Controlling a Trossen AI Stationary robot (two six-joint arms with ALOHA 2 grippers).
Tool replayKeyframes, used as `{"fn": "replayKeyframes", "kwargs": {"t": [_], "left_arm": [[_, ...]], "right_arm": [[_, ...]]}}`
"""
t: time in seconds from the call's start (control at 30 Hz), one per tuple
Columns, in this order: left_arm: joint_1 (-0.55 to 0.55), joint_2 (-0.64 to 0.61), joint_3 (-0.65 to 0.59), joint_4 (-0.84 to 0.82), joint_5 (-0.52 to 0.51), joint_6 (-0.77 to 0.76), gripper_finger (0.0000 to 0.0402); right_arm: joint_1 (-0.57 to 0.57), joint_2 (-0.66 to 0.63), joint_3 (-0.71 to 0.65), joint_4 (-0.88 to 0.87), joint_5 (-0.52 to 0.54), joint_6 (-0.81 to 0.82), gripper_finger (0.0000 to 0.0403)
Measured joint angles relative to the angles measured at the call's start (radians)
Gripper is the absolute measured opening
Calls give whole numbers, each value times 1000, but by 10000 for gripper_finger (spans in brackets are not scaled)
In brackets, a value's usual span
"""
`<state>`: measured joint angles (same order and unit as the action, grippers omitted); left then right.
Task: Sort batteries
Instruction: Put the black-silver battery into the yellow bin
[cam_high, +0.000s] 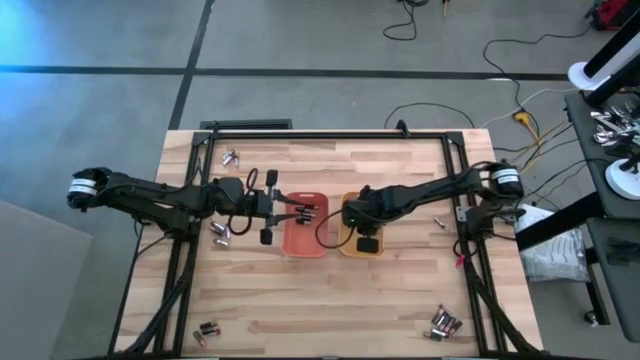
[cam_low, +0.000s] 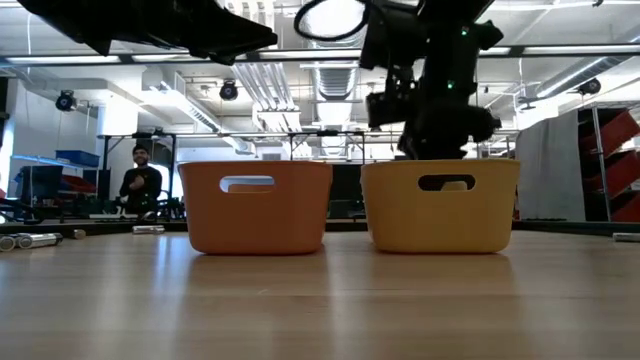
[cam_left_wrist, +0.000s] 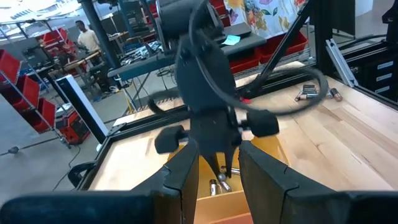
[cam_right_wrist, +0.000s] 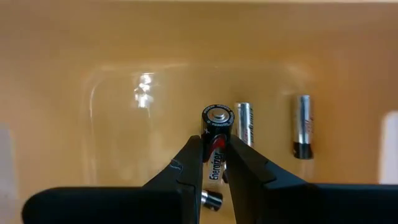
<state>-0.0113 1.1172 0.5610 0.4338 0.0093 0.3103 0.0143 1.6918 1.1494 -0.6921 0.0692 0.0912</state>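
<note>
Pinching an Energizer battery mid-barrel over the yellow tray, the right gripper likely needs firm pressure on this small, rigid, slippery cell.

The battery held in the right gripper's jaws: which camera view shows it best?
The right wrist view: the black-topped cylindrical Energizer battery stands pinched in the right gripper, above the yellow plastic tray. The high and low views hide it behind the arm and the tray wall. The left wrist view does not show it clearly.

L tray beside R tray — batteries in R
</note>
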Motion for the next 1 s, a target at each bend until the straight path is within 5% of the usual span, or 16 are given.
{"fn": "replayKeyframes", "kwargs": {"t": [1.0], "left_arm": [[0, -72, 0, -129, -37, 9, 95]], "right_arm": [[-2, 43, 7, -3, -1, -6, 50]]}}
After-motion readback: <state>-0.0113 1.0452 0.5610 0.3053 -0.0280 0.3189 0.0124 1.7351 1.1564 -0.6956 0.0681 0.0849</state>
